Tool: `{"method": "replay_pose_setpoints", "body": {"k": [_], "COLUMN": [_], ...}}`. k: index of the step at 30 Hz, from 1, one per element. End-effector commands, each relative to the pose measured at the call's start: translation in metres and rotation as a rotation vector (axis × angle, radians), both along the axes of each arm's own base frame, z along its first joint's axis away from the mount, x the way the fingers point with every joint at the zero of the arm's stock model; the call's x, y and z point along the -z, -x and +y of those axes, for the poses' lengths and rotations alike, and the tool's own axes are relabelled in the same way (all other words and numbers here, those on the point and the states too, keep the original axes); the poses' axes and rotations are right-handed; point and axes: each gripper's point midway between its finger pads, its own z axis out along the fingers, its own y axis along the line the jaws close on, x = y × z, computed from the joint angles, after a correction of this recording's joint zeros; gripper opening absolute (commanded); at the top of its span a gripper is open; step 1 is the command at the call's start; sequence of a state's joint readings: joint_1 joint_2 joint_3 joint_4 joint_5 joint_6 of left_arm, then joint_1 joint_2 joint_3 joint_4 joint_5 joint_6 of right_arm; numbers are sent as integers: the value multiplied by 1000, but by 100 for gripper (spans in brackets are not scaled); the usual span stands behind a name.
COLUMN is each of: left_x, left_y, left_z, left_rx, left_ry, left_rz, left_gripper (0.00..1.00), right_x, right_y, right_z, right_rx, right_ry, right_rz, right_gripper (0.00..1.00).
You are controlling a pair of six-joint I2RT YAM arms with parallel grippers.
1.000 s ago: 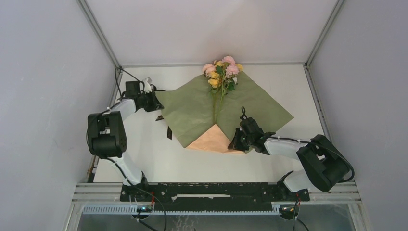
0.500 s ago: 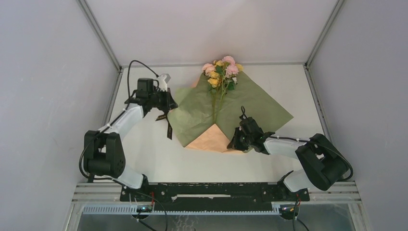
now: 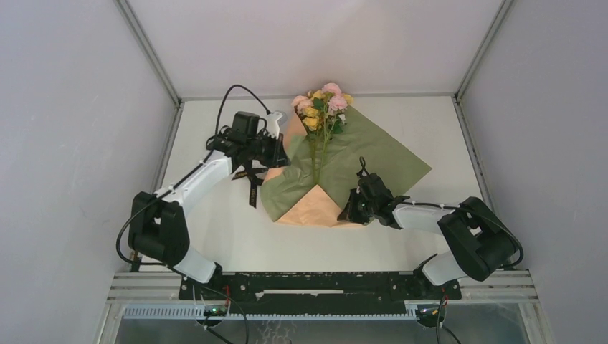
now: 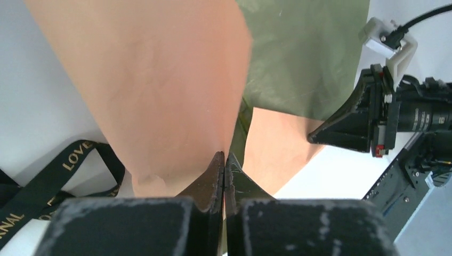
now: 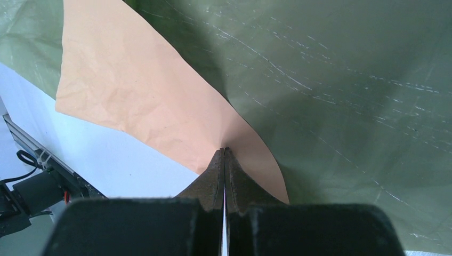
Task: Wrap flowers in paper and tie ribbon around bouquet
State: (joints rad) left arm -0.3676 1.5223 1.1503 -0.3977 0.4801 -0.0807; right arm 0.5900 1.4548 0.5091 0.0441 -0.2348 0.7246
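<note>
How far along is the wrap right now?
Done: flowers lie on the paper, bottom corner folded up. In hand: left end effector shut on the lifted left corner; right end effector shut at the flap. Left: close the right side, tie the ribbon.

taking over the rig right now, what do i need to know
left tool: shut on the paper, its left corner raised, peach side out, beside the flowers.
right tool: shut on the paper's folded-up bottom flap.
ribbon: loose on the table, left of the paper.
done: bottom fold. left: finish left fold, right fold, tie ribbon.
</note>
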Motion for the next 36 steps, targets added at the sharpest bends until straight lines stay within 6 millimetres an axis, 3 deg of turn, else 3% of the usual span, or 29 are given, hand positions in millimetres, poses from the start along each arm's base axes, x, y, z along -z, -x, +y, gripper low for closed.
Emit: {"method": "replay_pose_setpoints", "body": {"k": [1,4,5,7,10,12,15,17,20,24,29,30,33,36], "left_x": [2,26,31,32,8,-18,-48,-47,-5,47,96,97,118,133], "left_y": [-27,-40,-43,-49,-53,-49,-27,-1,46,79,75,71,67,72], "left_z": [9,43,56,80,105,109,89,57,12,-31,-62,-65,-68,-65], "left_rx": [-103,-231,-274,-345,-408,-413,-313,-129,123,300,350,345,340,338], "left_ry": [-64,-136,-157,-183,-224,-219,-219,-250,-252,-290,-336,-338,-364,-385], "left_rz": [0,37,49,52,-41,-125,-254,-269,-138,-62,22,13,36,88], "left_gripper": [0,2,7,28,50,54,55,51,42,39,40,41,41,41], "right_x": [34,36,36,38,38,37,36,37,36,32,27,25,15,2], "right_y": [18,18,19,20,20,19,19,20,21,20,20,21,25,30], "right_z": [-30,-30,-30,-32,-30,-29,-29,-29,-29,-29,-29,-29,-33,-42], "right_rx": [27,23,20,21,22,22,26,27,29,35,43,46,53,72], "right_ry": [143,145,148,154,148,143,140,144,146,142,139,139,146,161], "right_rz": [82,87,88,95,95,94,95,98,98,91,85,84,72,61], "right_gripper": [0,0,0,0,0,0,0,0,1,2,4,4,8,19]}}
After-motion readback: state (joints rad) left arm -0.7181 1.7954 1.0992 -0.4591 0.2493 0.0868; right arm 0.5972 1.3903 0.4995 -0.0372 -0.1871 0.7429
